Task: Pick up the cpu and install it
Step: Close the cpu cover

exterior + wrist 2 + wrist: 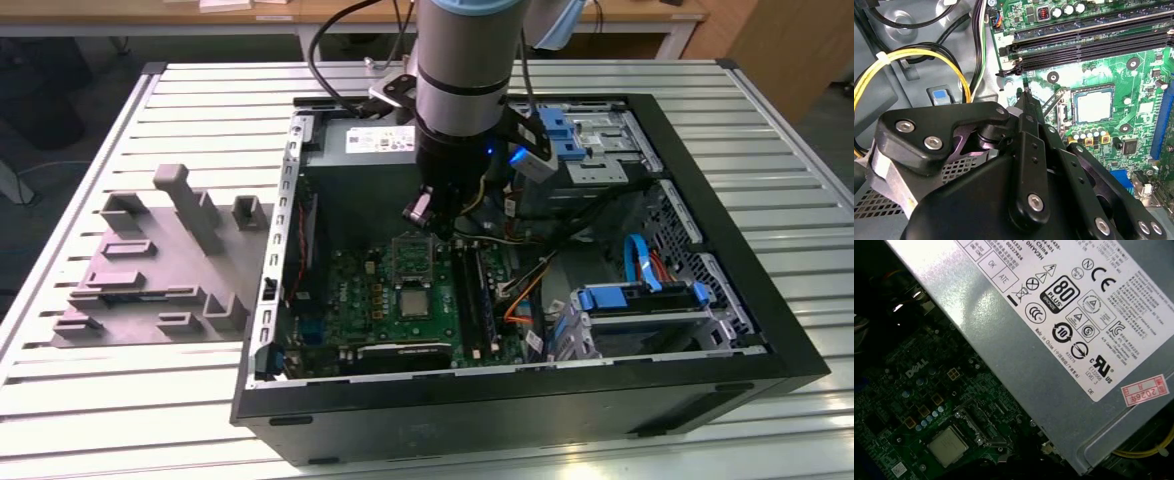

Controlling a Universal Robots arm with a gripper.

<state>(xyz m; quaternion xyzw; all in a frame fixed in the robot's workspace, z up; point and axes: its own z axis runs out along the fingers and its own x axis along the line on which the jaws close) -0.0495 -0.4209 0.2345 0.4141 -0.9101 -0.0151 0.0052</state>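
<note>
Item: my jaws (441,225), hanging inside the open computer case (747,330) over the upper part of the green motherboard (360,300). In the second wrist view the black finger links run together to a narrow tip (1026,97); they are clenched on nothing.

Item: the cpu (416,300), pale square, lying flat in its socket on the motherboard, also seen in both wrist views (1094,106) (947,445). It sits apart from my jaws.

Item: grey power supply (1044,340), beside the motherboard.

Item: grey fixture block (154,270) on the slatted worktop (80,400), at the exterior view's left.
</note>
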